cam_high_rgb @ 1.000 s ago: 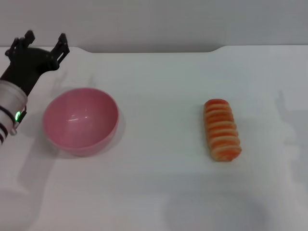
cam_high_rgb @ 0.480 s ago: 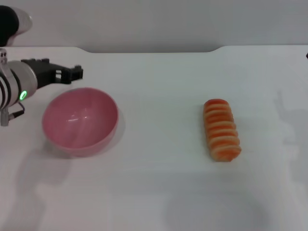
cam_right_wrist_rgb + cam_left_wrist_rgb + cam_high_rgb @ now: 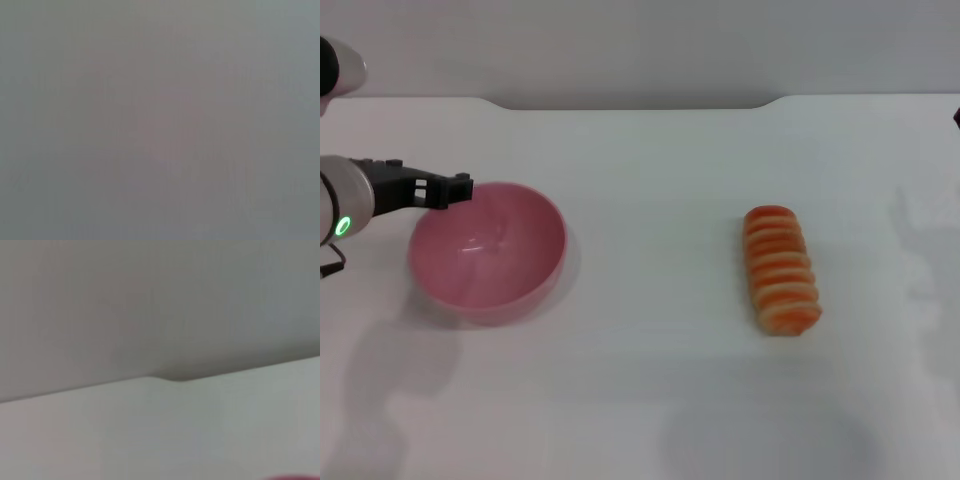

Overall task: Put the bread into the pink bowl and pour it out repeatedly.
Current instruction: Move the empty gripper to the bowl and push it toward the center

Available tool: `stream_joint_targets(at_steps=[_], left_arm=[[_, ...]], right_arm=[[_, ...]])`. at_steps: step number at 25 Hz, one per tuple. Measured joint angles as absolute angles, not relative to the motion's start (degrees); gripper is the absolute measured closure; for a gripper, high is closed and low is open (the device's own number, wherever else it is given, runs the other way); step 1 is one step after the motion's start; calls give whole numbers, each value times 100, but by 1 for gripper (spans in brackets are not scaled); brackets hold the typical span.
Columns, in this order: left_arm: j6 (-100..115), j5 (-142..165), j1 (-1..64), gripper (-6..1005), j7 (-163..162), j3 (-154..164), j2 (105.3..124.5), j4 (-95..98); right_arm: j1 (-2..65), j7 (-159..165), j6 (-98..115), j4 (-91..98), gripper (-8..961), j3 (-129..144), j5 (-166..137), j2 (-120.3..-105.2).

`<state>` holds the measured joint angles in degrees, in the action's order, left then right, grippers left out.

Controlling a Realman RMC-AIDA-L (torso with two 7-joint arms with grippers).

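Note:
The pink bowl [image 3: 488, 250] stands upright and empty on the left of the white table. Its rim also shows as a pink sliver [image 3: 295, 478] in the left wrist view. My left gripper [image 3: 455, 188] reaches in from the left, turned on its side, with its tip at the bowl's far-left rim. The bread [image 3: 780, 268], an orange and cream striped loaf, lies on the table well to the right, with nothing touching it. Of my right arm only a dark sliver [image 3: 957, 116] shows at the right edge, and its gripper is out of view.
The white table [image 3: 650, 380] ends at a back edge with a raised step [image 3: 770, 101] against a grey wall. The right wrist view shows only plain grey.
My left gripper has turned from pointing upward behind the bowl to lying sideways, and has come down to the bowl's rim. Bowl and bread have not moved.

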<state>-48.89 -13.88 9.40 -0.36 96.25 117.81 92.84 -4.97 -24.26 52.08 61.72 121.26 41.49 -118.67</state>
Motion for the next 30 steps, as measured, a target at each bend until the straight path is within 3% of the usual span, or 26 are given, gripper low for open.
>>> stream_joint_targets(at_steps=[13,30], left_arm=[[-4917,-1389,584,197,-54,9895,11795,9168],[-4699,-1440,651,202,-109,10099,11795,8913]], right_arm=[[-498,-2505,5203,6169,131,12108,4148,-11866],[-525,-2539,5211,6213,131,12127,4148,-11871]])
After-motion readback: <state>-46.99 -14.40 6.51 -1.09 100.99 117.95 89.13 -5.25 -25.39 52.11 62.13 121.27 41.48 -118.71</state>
